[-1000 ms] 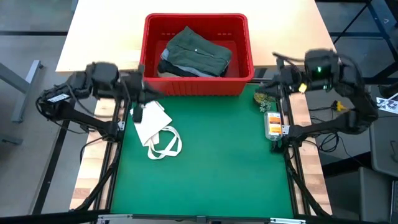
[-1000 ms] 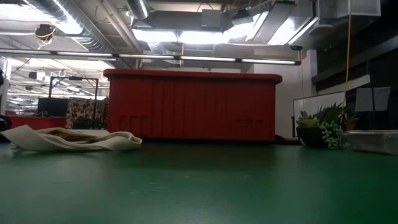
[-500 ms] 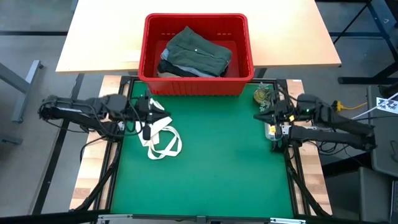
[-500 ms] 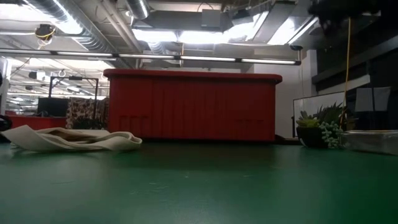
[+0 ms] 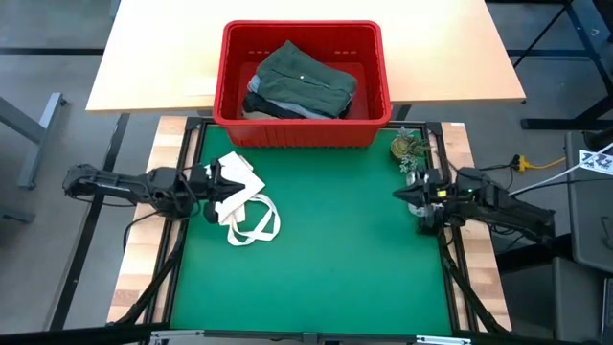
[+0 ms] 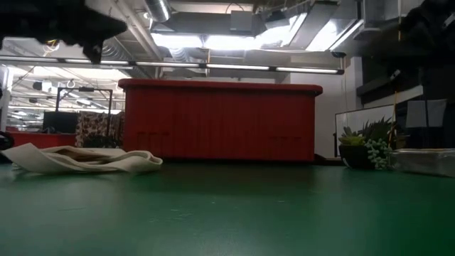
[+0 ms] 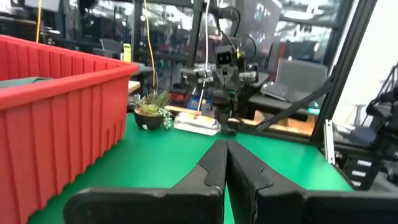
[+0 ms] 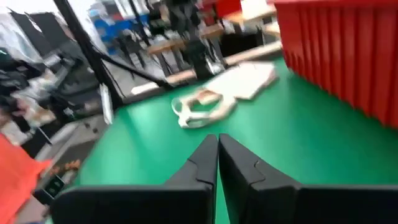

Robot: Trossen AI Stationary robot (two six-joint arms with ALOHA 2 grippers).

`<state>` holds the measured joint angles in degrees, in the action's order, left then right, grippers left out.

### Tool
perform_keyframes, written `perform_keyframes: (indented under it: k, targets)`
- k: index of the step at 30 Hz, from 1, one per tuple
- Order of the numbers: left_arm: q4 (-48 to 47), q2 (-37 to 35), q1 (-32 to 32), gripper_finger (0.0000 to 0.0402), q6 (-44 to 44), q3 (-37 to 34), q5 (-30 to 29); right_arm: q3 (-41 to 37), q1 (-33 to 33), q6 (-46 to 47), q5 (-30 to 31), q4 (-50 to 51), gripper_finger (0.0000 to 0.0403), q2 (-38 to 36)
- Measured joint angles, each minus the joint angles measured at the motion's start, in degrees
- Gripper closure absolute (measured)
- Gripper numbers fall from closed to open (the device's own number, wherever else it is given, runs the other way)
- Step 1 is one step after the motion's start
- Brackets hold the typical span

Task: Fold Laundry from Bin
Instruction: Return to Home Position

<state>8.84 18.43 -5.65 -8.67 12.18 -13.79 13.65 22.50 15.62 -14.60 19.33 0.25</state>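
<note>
folded laundry (image 5: 302, 80) stacked, inside red bin (image 5: 230, 72)

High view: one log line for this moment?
laundry: folded in bin | left hand: shut, by tote | right hand: shut, right edge

This is looking like a robotics lab in an open industrial hall. Bare silver ducts (image 6: 85, 35) are running under the ceiling, with strip lights (image 6: 213, 41) glowing between them. A green mat (image 5: 326, 268) is lying inside a black metal frame (image 5: 175, 268), and a yellow cable (image 5: 544, 165) is trailing off at the right. Workbenches (image 8: 165, 45) are crowding the far room.
</note>
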Motion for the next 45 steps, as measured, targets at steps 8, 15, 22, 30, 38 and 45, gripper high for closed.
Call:
perform_keyframes:
  k: [8,15,22,30,38,45]
  targets:
    - [2.9,-14.8,0.0,0.04,1.5,-11.5,0.2,-0.2,0.0,-1.0,0.6,-2.0,0.0386,-0.1]
    - [1.3,-18.3,0.0,0.04,8.3,-11.8,0.6,-6.0,0.0,-1.5,0.4,-13.0,0.0386,-0.1]
    - [-0.1,-18.3,0.0,0.04,10.9,-11.8,1.2,-13.3,0.0,-1.3,-0.1,-23.2,0.0386,0.2]
    - [-2.5,-18.3,0.0,0.04,12.8,-11.8,1.1,-13.3,0.0,-3.5,-3.0,-23.3,0.0386,-0.1]
    - [-4.9,-18.3,0.0,0.04,15.2,-11.8,0.9,-13.3,0.0,-4.0,-3.0,-23.2,0.0386,0.0]
    - [-6.0,-18.3,0.0,0.04,15.3,-11.8,0.8,-13.3,0.0,-5.6,-3.0,-23.1,0.0386,0.0]
